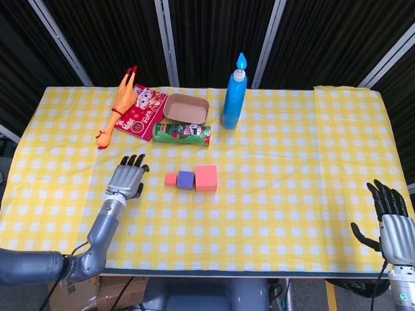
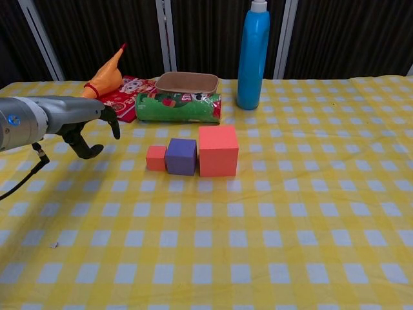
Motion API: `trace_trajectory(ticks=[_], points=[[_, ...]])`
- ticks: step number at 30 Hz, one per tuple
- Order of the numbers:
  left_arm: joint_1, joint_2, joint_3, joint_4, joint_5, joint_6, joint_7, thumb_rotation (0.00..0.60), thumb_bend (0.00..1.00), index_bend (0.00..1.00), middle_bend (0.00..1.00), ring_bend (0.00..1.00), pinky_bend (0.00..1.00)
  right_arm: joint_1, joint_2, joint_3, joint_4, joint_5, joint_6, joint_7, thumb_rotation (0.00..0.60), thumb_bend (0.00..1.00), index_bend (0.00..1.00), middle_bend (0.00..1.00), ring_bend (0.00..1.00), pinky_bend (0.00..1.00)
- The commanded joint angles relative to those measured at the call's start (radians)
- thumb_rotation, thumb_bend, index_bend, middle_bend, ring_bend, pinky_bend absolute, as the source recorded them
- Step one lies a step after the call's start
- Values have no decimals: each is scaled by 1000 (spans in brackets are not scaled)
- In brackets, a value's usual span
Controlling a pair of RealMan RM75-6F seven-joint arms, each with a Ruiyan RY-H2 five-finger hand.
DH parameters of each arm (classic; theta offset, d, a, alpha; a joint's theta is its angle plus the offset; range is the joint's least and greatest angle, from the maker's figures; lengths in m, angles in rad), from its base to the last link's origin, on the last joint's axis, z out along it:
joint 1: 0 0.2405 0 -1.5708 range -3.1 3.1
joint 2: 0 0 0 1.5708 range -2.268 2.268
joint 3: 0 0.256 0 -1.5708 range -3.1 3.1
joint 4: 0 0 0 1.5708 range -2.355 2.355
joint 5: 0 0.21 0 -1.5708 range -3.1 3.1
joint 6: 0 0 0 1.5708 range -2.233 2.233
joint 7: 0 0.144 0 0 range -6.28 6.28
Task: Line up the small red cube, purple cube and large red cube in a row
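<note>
Left hand (image 1: 127,177): I am hovering it over the cloth to the left of the cubes, fingers apart and lightly curled, carrying nothing; in the chest view (image 2: 90,129) it is sitting well apart from the small cube, so nothing is obstructing the row.
Right hand (image 1: 393,220): I am holding it above the near right edge of the table, fingers spread, gripping nothing, far from the work.
Small red cube (image 1: 170,179): sitting at the left end of the row, just beside the purple one; I cannot tell whether the faces are touching.
Purple cube (image 1: 186,180): occupying the middle, between the two red ones, and appearing to press against the large cube in the chest view.
Large red cube (image 1: 206,177): closing the right end; the three are running left to right by size, so I am judging the line-up as essentially done.
Green packet (image 1: 182,134): lying on its side behind the cubes, near but apart.
Brown tray (image 1: 186,108): standing behind the packet.
Blue bottle (image 1: 235,94): standing upright to the tray's right.
Rubber chicken (image 1: 118,105): lying at the far left, beside a red pouch (image 1: 141,114).
Yellow checked cloth (image 1: 292,162): covering the table.
</note>
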Motion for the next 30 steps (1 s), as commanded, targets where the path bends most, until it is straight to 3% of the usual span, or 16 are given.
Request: trace_trajectory(ticks=[1, 30], points=[[-2, -6, 9, 12, -3, -11, 4, 600, 573, 249, 0, 0, 66, 0, 0, 0, 0, 0, 0, 0, 600, 367, 0, 0, 0, 36], [-57, -154, 7, 99, -22, -23, 38, 600, 573, 248, 0, 0, 66, 0, 2, -1, 0, -8, 3, 9, 600, 367, 0, 0, 0, 36]])
